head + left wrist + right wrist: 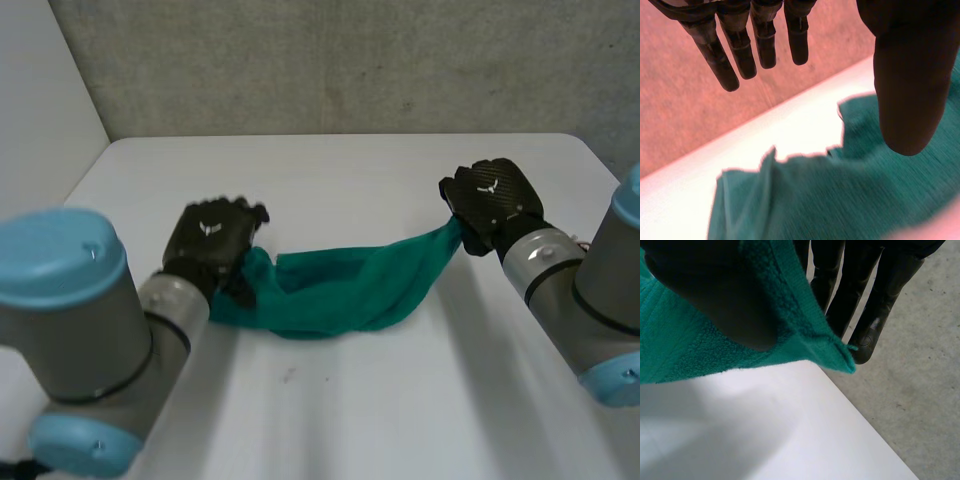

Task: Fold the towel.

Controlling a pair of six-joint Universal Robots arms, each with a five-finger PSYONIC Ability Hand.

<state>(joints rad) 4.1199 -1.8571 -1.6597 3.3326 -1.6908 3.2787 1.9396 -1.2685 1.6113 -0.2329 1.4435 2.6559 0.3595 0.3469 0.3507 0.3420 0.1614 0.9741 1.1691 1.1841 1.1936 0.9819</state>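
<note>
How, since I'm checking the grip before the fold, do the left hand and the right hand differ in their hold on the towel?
The left hand has straight fingers that hold nothing; the right hand pinches a corner of the green towel between thumb and fingers. The left hand hovers over the end lying on the table; the right hand holds its end raised. Both are black and sit at opposite ends of the towel.

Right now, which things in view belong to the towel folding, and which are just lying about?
Job: green towel; right hand, pinching one corner; left hand, open over the other end.
Surroundings, not part of the job: white table; grey wall behind it.
</note>
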